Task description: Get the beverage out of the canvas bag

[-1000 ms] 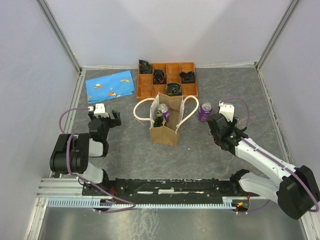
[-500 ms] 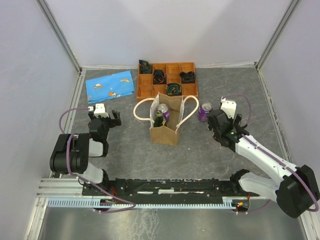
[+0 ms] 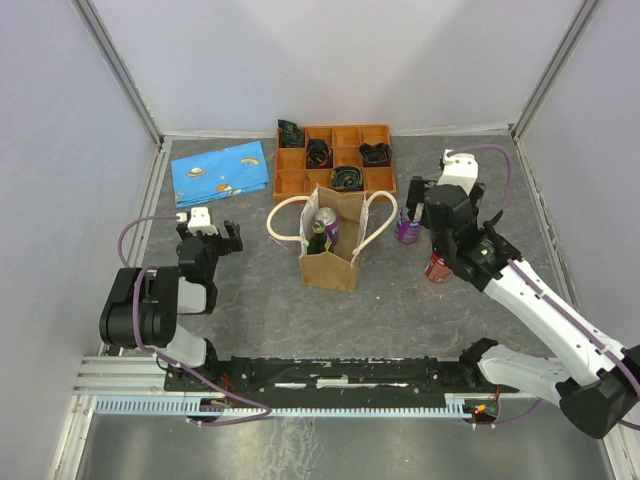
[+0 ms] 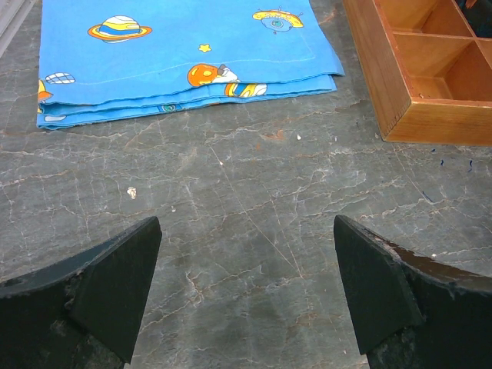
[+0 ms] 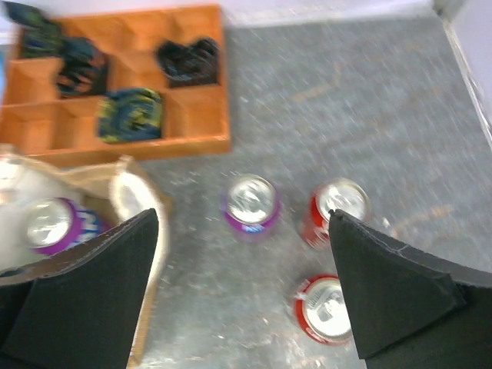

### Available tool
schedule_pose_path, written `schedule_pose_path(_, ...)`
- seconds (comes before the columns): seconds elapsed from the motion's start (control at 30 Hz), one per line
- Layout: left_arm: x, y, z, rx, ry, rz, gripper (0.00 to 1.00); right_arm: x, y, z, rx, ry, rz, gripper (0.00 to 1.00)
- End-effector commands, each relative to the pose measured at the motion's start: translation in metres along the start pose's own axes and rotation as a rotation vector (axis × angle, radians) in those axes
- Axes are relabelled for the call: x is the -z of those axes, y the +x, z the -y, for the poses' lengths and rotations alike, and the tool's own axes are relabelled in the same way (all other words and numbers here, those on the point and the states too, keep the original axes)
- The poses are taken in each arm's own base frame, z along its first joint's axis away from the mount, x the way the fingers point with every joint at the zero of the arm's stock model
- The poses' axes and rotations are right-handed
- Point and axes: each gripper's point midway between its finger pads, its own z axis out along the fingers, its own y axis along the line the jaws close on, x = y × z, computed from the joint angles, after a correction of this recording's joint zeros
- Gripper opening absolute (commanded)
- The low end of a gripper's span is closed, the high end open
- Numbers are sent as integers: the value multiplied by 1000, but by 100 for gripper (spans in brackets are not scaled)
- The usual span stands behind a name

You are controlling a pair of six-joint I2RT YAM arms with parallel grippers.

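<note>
Raised over the purple can [image 5: 250, 206], right gripper [image 5: 244, 221] gapes wide, empty.

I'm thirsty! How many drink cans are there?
4. One purple metal can is inside the tan canvas bag. A second purple can, a red can beside it and a nearer red can stand on the grey table right of it. More may be hidden.

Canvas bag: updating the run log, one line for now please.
canvas bag: upright, purple can inside | right end effector: open, over loose cans | left end effector: open
</note>
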Motion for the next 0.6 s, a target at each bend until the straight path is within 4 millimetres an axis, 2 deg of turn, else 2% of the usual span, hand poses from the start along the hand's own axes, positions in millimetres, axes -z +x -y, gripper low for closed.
schedule_pose_path(0.0,-2,-13,-1,-38,-3,48,99,14,-59,-54,52,-200,104,99)
schedule_pose_path(0.1,-2,-13,-1,-37,-3,48,99,6,-63,-93,93,-310,59,99)
schedule_pose_path(0.27,-2,-13,-1,-37,-2,48,99,-13,-51,-145,123,-425,-48,95)
schedule_pose_path(0.37,-2,-13,0,-37,-2,47,99,-21,-41,-165,135,-461,-103,90)
schedule_pose_path(0.57,-2,-14,-1,-38,-4,49,99,-26,-12,-187,208,-495,-191,87)
